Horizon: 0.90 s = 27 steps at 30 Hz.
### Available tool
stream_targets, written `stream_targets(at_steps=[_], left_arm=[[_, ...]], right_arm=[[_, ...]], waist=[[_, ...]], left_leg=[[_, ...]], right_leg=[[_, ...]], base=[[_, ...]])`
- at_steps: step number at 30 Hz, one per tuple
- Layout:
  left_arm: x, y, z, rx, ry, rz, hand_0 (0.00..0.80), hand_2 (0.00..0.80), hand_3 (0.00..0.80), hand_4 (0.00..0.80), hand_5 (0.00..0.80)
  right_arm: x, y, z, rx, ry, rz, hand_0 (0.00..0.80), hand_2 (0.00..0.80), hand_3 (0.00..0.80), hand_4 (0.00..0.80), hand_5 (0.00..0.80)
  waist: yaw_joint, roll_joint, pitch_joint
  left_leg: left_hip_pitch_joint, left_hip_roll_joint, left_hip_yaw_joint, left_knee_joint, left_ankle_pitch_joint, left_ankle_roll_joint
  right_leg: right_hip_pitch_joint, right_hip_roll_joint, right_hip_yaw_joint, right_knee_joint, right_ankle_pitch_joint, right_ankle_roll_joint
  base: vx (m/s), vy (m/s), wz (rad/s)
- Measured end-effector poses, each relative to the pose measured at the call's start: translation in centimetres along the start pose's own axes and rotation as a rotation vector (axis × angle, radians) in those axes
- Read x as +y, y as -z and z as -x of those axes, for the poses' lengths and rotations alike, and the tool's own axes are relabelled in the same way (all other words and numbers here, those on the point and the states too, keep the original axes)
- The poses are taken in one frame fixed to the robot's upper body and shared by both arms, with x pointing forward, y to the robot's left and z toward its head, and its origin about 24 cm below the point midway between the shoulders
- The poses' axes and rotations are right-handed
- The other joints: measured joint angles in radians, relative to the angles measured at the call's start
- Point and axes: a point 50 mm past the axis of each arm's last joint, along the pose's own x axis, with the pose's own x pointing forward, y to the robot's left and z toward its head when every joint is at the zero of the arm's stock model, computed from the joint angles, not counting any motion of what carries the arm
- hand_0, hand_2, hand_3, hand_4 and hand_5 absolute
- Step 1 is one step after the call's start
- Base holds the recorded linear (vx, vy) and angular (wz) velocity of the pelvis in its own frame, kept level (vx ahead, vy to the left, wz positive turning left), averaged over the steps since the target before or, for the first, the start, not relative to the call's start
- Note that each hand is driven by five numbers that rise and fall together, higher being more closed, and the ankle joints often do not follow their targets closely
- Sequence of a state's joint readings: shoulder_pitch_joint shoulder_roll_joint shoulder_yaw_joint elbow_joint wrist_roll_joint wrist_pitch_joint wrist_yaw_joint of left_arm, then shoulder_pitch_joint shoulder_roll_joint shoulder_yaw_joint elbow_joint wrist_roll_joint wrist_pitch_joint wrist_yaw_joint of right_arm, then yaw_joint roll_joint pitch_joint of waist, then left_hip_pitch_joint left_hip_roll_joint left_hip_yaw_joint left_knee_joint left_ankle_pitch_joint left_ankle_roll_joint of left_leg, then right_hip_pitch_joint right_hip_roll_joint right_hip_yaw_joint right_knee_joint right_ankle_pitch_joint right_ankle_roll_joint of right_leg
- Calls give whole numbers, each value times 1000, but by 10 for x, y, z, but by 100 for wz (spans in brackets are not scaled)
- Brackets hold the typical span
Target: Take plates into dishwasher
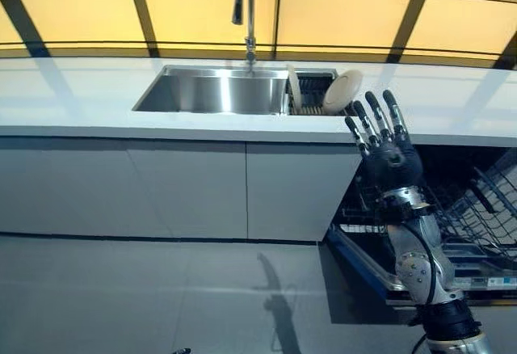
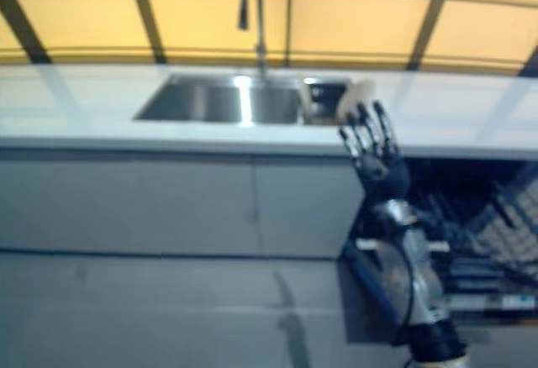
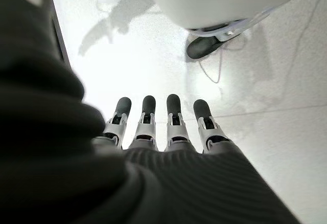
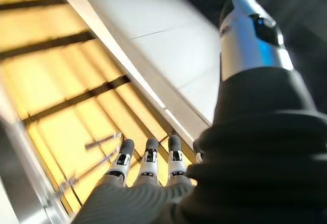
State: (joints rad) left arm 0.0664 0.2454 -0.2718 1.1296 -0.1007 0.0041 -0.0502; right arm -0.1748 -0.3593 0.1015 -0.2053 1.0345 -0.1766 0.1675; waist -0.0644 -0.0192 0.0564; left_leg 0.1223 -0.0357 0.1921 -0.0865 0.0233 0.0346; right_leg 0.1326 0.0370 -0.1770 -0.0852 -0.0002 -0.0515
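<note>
Nothing looks loaded yet: both plates [image 1: 342,91] stand in the sink rack [image 1: 311,95], just beyond the right hand [image 1: 386,148], its straight, spread fingers empty; the dishwasher [image 1: 452,225] gapes below

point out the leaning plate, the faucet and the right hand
plate [image 1: 342,90], left eye view, middle of its pale face
faucet [image 1: 250,14], left eye view, upright pipe above the sink
right hand [image 1: 391,157], left eye view, dark palm below the straight fingers
</note>
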Motion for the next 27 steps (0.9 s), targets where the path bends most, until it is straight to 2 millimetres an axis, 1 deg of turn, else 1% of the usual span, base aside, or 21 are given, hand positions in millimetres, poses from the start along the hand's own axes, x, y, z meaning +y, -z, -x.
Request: stream_targets(at_steps=[1, 3, 5, 7, 10, 14, 16, 18, 20, 21, 22, 23, 24, 25, 26, 27], left_arm=[[-1, -4, -1, -11, 2, -3, 0, 0, 0, 0, 0], [-1, -5, -1, -16, 2, -4, 0, 0, 0, 0, 0], [0, -1, 0, -4, 0, -2, 0, 0, 0, 0, 0], [0, 4, 1, 9, -2, 0, 0, 0, 0, 0, 0], [1, 4, 1, 10, -4, -8, 0, 0, 0, 0, 0], [3, 5, 1, 12, -7, -11, 0, 0, 0, 0, 0], [5, 6, 1, 15, -10, -22, 0, 0, 0, 0, 0], [6, 10, 2, 34, -13, -54, 0, 0, 0, 0, 0], [8, 15, 2, 58, -19, -54, 0, 0, 0, 0, 0], [11, 14, 2, 54, -28, -53, 0, 0, 0, 0, 0], [17, 14, 3, 51, -44, -47, 0, 0, 0, 0, 0], [25, 9, 3, 37, -68, -36, 0, 0, 0, 0, 0], [33, -1, 2, -1, -92, -9, 0, 0, 0, 0, 0], [36, -11, 2, -41, -101, 5, 0, 0, 0, 0, 0], [35, -18, 1, -67, -95, -1, 0, 0, 0, 0, 0], [30, -26, 0, -103, -78, -20, 0, 0, 0, 0, 0]], right_arm=[[3, 5, 0, 36, 5, 105, 0, 0, 0, 0, 0], [2, 7, 1, 49, 29, 306, 0, 0, 0, 0, 0], [0, 2, 1, 43, 29, 434, 0, 0, 0, 0, 0], [-4, -7, 1, 33, 23, 503, 0, 0, 0, 0, 0], [-8, -19, 0, 12, 37, 543, 0, 0, 0, 0, 0], [-11, -26, 0, -8, 58, 523, 0, 0, 0, 0, 0], [-12, -32, -1, -28, 72, 513, 0, 0, 0, 0, 0], [-7, -39, -7, -52, 55, 513, 0, 0, 0, 0, 0], [-1, -47, -18, -74, 16, 525, 0, 0, 0, 0, 0], [2, -51, -25, -87, -3, 495, 0, 0, 0, 0, 0], [5, -54, -32, -99, -18, 458, 0, 0, 0, 0, 0], [8, -55, -35, -111, -30, 428, 0, 0, 0, 0, 0], [9, -54, -37, -117, -38, 418, 0, 0, 0, 0, 0], [11, -55, -39, -126, -45, 413, 0, 0, 0, 0, 0], [12, -55, -40, -131, -49, 412, 0, 0, 0, 0, 0], [16, -54, -44, -144, -63, 393, 0, 0, 0, 0, 0]], waist=[[2, 1, 2], [5, 2, 4], [5, 1, 5], [3, 1, 11], [1, -2, 14], [-1, -10, 19], [-1, -18, 23], [1, -20, 25], [1, -25, 29], [2, -34, 37], [8, -51, 49], [28, -80, 66], [37, -104, 84], [55, -106, 94], [53, -93, 97], [59, -66, 111]], left_leg=[[3, 0, 0, 0, -1, -1], [4, 0, 0, -4, -1, -1], [3, -1, 2, -4, -2, -1], [3, -1, 3, -4, -2, -1], [1, 1, 9, -4, -2, -2], [3, 5, 18, 0, -3, -4], [5, 10, 31, 1, -4, -7], [5, 17, 52, 1, -6, -11], [5, 25, 76, 12, -11, -20], [0, 33, 86, 42, -23, -32], [-17, 45, 91, 105, -48, -52], [-59, 55, 91, 225, -76, -70], [-140, 76, 74, 421, -95, -95], [-231, 104, 42, 614, -92, -91], [-282, 115, 2, 716, -106, -96], [-333, 81, -80, 775, -141, -98]], right_leg=[[2, 0, 0, -1, -2, 3], [1, -1, 0, -4, -3, 4], [-1, -2, 0, -4, -3, 4], [-2, -2, 1, -3, -3, 4], [-6, -1, 4, -3, -3, 4], [-6, 2, 10, -4, -3, 4], [-8, 6, 17, -4, -3, 4], [-15, 7, 19, -3, -3, 5], [-23, 10, 21, 0, -2, 6], [-25, 14, 29, 13, -6, 0], [-30, 15, 29, 36, -18, -18], [-35, 5, 36, 61, -32, -45], [-33, 2, 45, 82, -39, -57], [-30, 10, 50, 93, -42, -71], [-25, 22, 56, 96, -41, -75], [-22, 38, 77, 121, -52, -84]], base=[[0, -1, 4], [0, 0, 0], [6, -16, -1], [10, -40, -2], [16, -69, -4], [41, -141, -6], [8, -212, -15], [-1, -264, -29], [-9, -321, -42], [-15, -347, -42], [-27, -340, -43], [-33, -259, -43], [-12, -160, -37], [12, -44, -27], [107, -3, -32], [141, -2, -44]])
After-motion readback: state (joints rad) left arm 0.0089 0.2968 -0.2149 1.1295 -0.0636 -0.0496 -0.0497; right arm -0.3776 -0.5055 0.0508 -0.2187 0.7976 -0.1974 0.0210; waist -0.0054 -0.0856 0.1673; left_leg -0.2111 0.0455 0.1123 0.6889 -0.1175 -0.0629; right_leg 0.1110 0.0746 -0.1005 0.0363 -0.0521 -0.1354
